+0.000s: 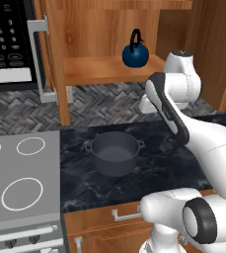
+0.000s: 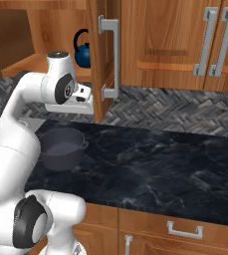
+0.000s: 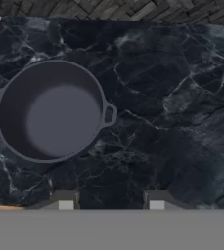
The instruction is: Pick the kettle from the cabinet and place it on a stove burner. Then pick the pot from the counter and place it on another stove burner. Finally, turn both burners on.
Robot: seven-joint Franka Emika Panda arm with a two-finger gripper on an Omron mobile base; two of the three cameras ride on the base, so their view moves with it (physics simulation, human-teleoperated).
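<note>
Your fingers stand partly apart with nothing between them, looking straight down on the black marble-look table with pale grey veins. Just off to one side of them in the hand view sits the wide dark-grey round pot with two small loop handles; it has no lid and is empty inside.

The small round dark-blue kettle with a black arched handle stands on the plank shelf of the warm brown wooden cabinet, well above the hand. The cabinet door with its long silver bar handle hangs open close beside the arm's upper joint.

The risks, as I judge them:
- Swinging up to the shelf, the wrist could clip that open door or the shelf edge.
- The kettle is small and round, so a grip on its body could slip; the arched handle looks safer.
- The flat grey cooktop with white burner rings lies beyond the pot, so a low carry could knock the pot.
</note>
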